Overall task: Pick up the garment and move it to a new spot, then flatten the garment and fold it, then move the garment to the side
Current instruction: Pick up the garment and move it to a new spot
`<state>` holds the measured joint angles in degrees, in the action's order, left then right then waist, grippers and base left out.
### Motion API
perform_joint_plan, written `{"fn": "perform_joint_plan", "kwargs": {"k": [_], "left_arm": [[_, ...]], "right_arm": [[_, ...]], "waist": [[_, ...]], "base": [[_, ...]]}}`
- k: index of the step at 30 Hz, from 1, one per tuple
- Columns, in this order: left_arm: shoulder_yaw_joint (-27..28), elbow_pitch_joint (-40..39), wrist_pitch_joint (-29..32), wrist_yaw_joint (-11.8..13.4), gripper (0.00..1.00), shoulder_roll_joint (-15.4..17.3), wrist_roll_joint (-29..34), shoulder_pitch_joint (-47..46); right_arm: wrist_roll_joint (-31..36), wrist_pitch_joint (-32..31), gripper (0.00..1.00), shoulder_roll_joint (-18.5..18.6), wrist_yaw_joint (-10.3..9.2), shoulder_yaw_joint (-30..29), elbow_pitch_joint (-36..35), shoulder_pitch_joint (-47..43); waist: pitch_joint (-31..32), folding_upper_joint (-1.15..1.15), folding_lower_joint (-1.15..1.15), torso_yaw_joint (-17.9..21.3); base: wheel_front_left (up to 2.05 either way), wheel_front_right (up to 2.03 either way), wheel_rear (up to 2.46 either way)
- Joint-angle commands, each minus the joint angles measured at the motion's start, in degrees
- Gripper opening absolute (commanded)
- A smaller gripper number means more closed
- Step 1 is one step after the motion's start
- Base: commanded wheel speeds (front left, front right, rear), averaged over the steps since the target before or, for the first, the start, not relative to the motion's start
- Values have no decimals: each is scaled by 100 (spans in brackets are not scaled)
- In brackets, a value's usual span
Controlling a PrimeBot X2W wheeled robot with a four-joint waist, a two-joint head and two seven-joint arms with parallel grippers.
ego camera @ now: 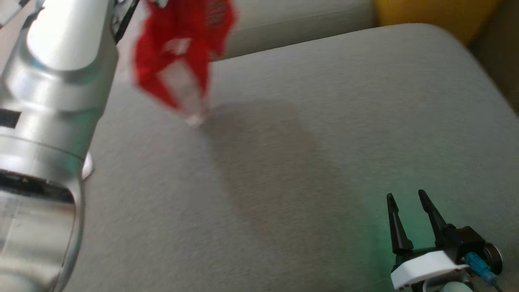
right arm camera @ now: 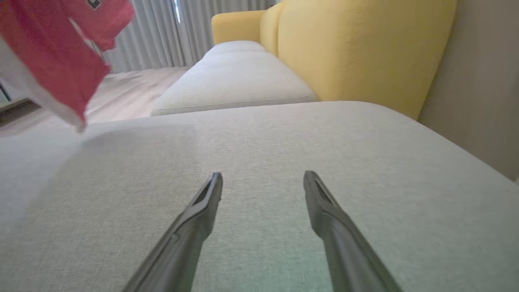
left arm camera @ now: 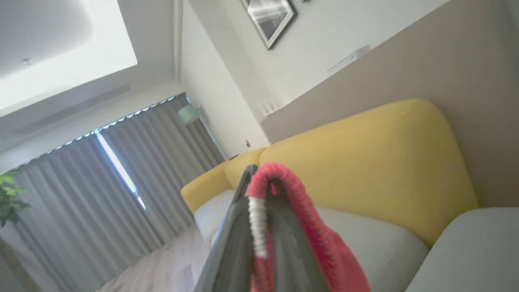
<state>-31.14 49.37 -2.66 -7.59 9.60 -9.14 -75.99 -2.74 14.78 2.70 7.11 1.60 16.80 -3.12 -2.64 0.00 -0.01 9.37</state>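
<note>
Move step: garment aloft, upper left of frame.
Left pincer pinches it shut; right pincer wide, empty. Next, probably: lower onto cushion.

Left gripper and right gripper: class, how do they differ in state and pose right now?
The left gripper is shut on the red garment; the right gripper is open and empty. The left gripper is held high, with the garment hanging over the grey cushion; the right gripper lies low, just above that cushion. Both have two long dark fingers.
</note>
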Motion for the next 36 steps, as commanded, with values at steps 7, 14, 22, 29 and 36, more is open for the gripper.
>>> {"fn": "perform_joint_plan", "kwargs": {"k": [7, 14, 22, 29, 36], "left_arm": [[171, 72, 187, 28, 0, -90, -501, 170], [277, 601, 346, 41, 0, -119, -1013, 1715], [286, 1007, -719, 136, 100, 165, -1234, 3426], [604, -41, -1228, 816, 100, 109, -1114, 4122], [1400, -2644, -1232, 1199, 100, -70, -713, 5760]], "right_arm": [[-207, 22, 100, 19, 37, 231, -217, 20], [-349, 22, 100, 19, 37, 288, -254, 84], [-376, 22, 100, 18, 37, 233, -258, 134], [-381, 22, 100, 18, 37, 80, -265, 78], [-415, 22, 100, 18, 37, -35, -332, 26]], "waist": [[329, 0, 1, 766], [146, 0, 1, 757], [-84, 0, 1, 479], [35, 0, 1, -113], [253, 0, 1, -751]], "base": [[0, 0, 0], [0, 0, 0], [0, 0, 0], [0, 0, 0], [0, 0, 0]]}}
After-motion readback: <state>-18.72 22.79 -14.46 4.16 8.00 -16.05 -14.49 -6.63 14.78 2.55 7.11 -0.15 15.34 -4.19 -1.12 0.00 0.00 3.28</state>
